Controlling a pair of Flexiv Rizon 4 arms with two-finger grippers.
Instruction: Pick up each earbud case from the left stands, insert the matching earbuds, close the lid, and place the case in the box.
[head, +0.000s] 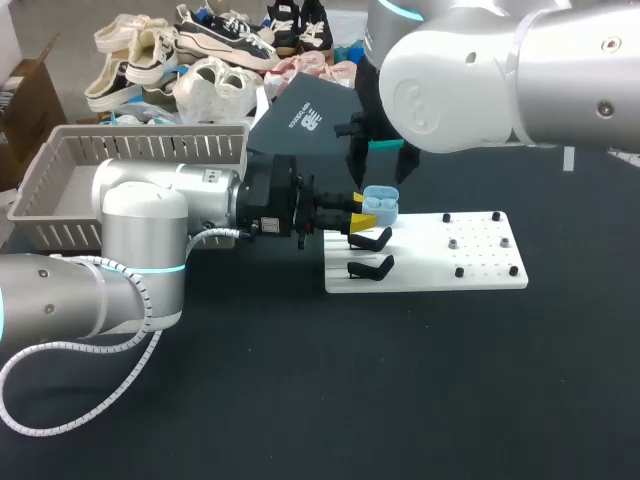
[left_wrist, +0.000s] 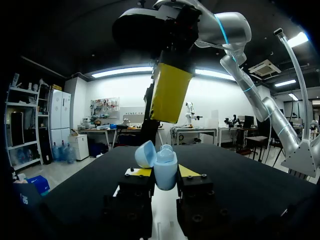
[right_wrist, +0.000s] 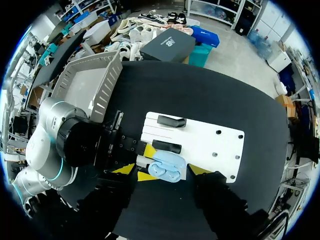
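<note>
My left gripper is shut on a light blue earbud case and holds it over the left end of the white board. The lid stands open. In the left wrist view the case sits between the yellow tips, its lid tipped back. My right gripper hangs open just above the case, touching nothing; one of its yellow fingers looms over the case. From the right wrist view the case lies between my own spread fingers, with two rounded shapes in its wells.
Two black stands sit bare on the board's left end, below the held case. Small dark pegs dot the board's right half. A grey slatted basket stands at the table's far left, behind my left arm.
</note>
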